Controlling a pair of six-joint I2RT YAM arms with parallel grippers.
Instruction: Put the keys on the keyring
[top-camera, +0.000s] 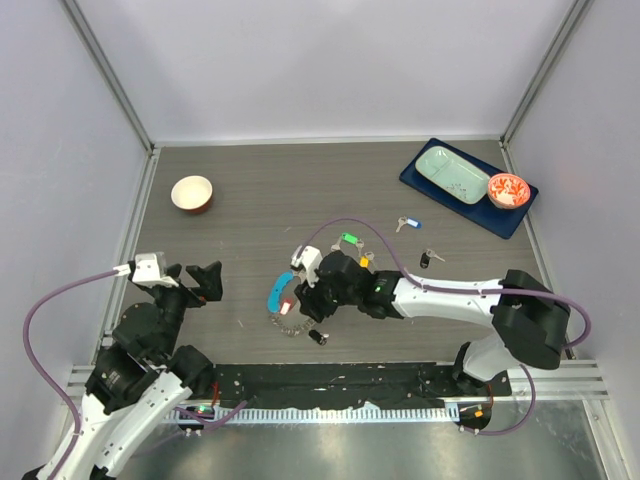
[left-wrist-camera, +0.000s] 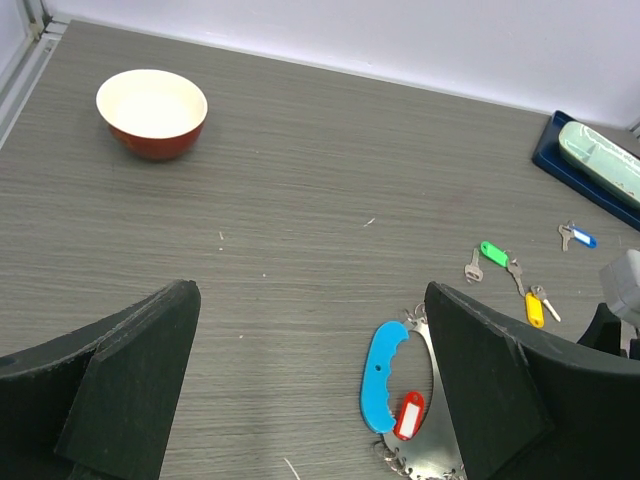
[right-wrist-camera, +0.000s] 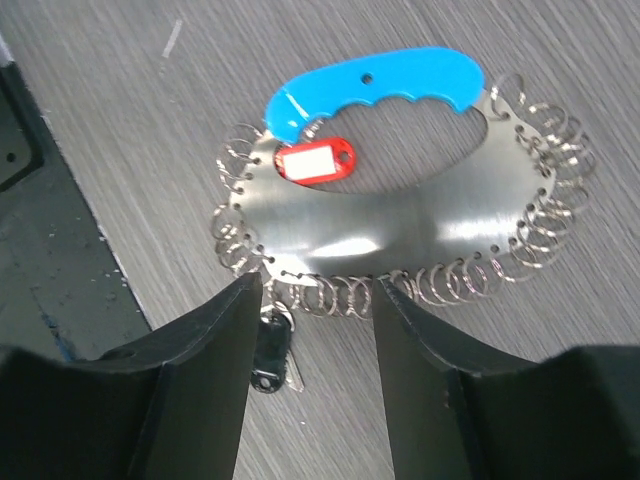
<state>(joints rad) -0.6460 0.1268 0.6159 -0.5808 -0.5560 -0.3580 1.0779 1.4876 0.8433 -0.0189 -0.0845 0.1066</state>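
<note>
The keyring (right-wrist-camera: 380, 215) is a shiny metal crescent edged with several small rings, with a blue handle and a red tag. It lies on the table centre (top-camera: 285, 305) and shows in the left wrist view (left-wrist-camera: 385, 375). My right gripper (right-wrist-camera: 315, 290) is open and empty just above its ringed edge (top-camera: 312, 300). A black-headed key (right-wrist-camera: 268, 355) lies at that edge, seemingly hooked on a ring (top-camera: 318, 337). Loose keys lie beyond: green (top-camera: 348, 238), yellow (top-camera: 366, 260), blue (top-camera: 410, 224), black (top-camera: 427, 259) and plain silver (left-wrist-camera: 473, 266). My left gripper (top-camera: 195, 280) is open and empty, left of the keyring (left-wrist-camera: 310, 290).
A red bowl with a white inside (top-camera: 192, 192) stands at the back left. A dark blue tray (top-camera: 425, 185) at the back right holds a pale green dish (top-camera: 452, 172) and a small red bowl (top-camera: 507, 190). A black strip (top-camera: 330, 385) runs along the near edge.
</note>
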